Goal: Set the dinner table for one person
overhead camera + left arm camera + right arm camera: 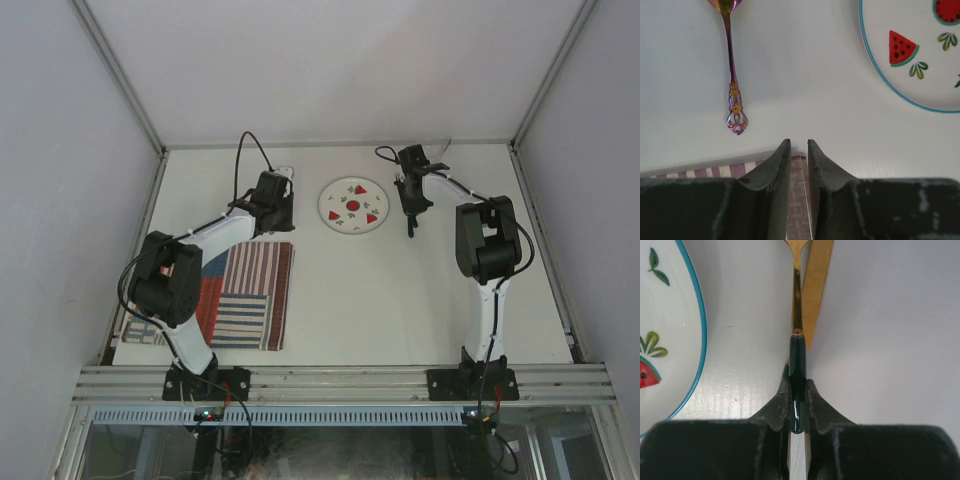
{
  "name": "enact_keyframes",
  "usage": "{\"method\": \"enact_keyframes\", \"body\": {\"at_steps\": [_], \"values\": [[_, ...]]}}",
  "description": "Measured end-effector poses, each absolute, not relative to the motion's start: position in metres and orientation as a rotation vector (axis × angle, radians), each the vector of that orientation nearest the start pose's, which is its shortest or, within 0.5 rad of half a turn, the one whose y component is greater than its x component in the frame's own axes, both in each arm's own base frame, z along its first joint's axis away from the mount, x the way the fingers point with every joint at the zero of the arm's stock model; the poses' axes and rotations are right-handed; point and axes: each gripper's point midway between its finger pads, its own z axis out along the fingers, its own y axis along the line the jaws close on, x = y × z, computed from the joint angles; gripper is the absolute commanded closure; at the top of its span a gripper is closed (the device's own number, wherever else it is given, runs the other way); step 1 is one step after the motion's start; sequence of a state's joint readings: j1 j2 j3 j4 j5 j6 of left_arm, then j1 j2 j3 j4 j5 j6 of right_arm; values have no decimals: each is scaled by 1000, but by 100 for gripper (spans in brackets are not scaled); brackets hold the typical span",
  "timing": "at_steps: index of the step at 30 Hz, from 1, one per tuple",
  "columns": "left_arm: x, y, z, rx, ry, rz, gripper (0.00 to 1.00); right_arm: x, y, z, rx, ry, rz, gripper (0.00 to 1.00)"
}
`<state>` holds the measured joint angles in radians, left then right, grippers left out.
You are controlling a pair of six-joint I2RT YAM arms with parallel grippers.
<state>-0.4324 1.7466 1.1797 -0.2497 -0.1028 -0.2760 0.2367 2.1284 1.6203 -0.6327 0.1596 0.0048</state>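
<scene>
The off-white dinner table (400, 300) carries a red-white-blue striped placemat (245, 295) at the near left and a watermelon-patterned plate (337, 196) at the far centre. My left gripper (280, 228) is over the placemat's far right corner. In the left wrist view its jaws (798, 142) stand a narrow gap apart, hovering above that corner of the placemat (700, 172). My right gripper (410, 205) stands right of the plate. It is shut (797, 385) on a dark green-handled, gold-necked utensil (797, 357) whose head is out of view.
An iridescent ornate spoon (731, 60) lies on the table beyond the placemat, left of the plate (920, 65). A gold serrated knife blade (816, 295) lies beside the held utensil. The plate's blue rim (704, 340) is close on the left. Aluminium rails edge the table.
</scene>
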Motion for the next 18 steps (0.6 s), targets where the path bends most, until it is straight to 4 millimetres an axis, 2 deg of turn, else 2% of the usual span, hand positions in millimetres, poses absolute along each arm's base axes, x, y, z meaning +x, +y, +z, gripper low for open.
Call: {"method": "enact_keyframes", "body": {"at_steps": [6, 12, 15, 18], "values": [[407, -189, 60, 149, 2445, -197, 75, 463, 82, 28, -242, 2676, -146, 100], [403, -189, 57, 157, 2456, -166, 75, 465, 81, 27, -234, 2672, -158, 98], [403, -185, 61, 147, 2448, -142, 74, 469, 81, 27, -229, 2666, -165, 88], [400, -180, 75, 121, 2422, -130, 74, 473, 80, 27, -218, 2658, -178, 77]]}}
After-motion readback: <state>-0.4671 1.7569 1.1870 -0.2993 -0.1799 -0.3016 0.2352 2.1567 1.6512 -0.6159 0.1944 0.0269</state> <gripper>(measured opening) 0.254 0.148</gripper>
